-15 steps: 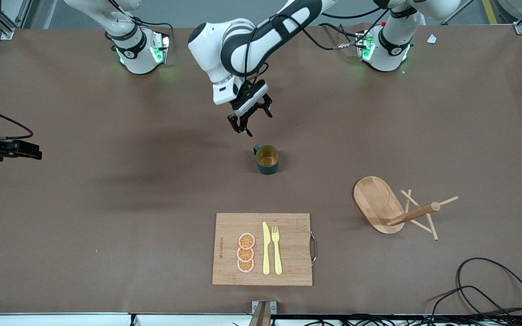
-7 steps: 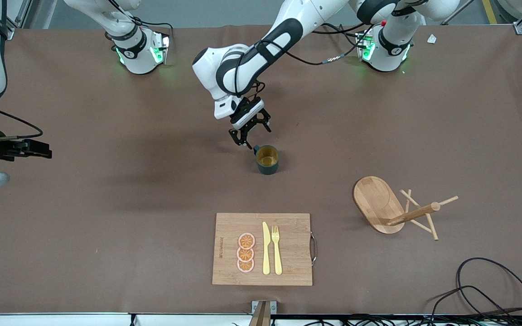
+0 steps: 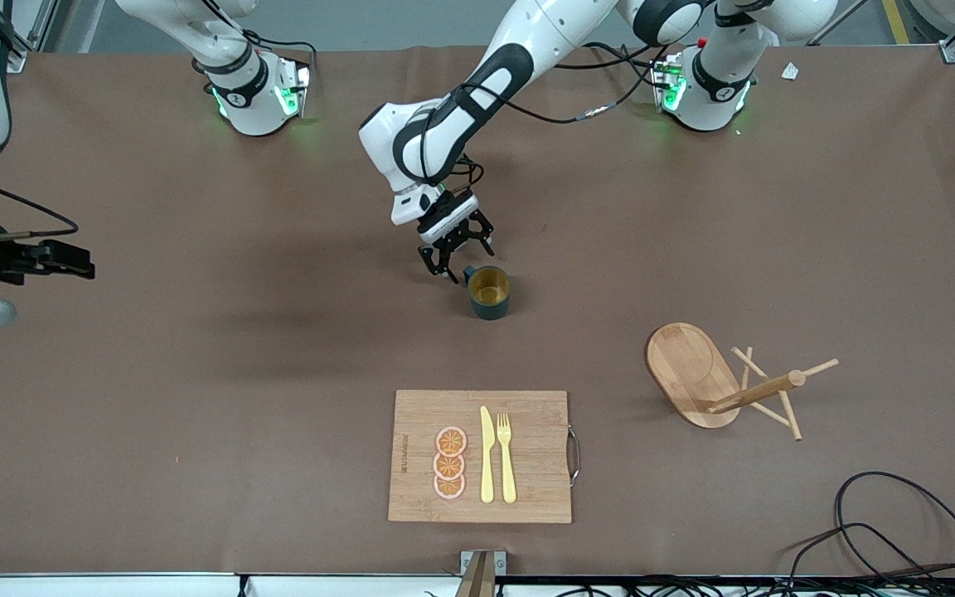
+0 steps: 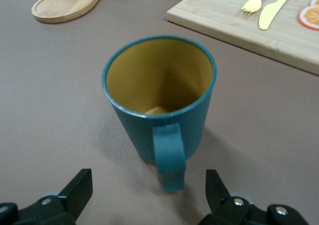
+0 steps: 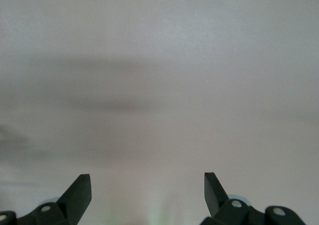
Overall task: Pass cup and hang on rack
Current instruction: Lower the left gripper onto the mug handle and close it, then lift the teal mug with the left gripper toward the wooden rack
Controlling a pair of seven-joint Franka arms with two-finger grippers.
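Nearest the front camera, a bamboo cutting board point(image 3: 480, 456) lies flat on the brown worktop point(image 3: 196, 414), carrying three orange slices point(image 3: 449, 463) in a row beside a yellow knife point(image 3: 487, 454) and a yellow fork point(image 3: 506, 457), the slices touching one another. A loop of black cable point(image 3: 900, 522) sprawls on the worktop toward the left arm's end. A little farther from the camera, also toward the left arm's end, the rack point(image 3: 722, 383) stands upright, its oval base flat on the worktop and its post and thin pegs rising above it. Farther still, about midway along the worktop, the cup point(image 3: 489, 292) stands upright and alone, well apart from the board and the rack; its yellowish interior looks empty, and its handle faces the robots' bases. The left pincer point(image 3: 456, 259) is low just beside that handle, its fingers spread wide on either side of it in the left wrist view without touching. The right pincer point(image 3: 63, 259) waits over bare worktop at the right arm's end, fingers wide open and holding nothing.
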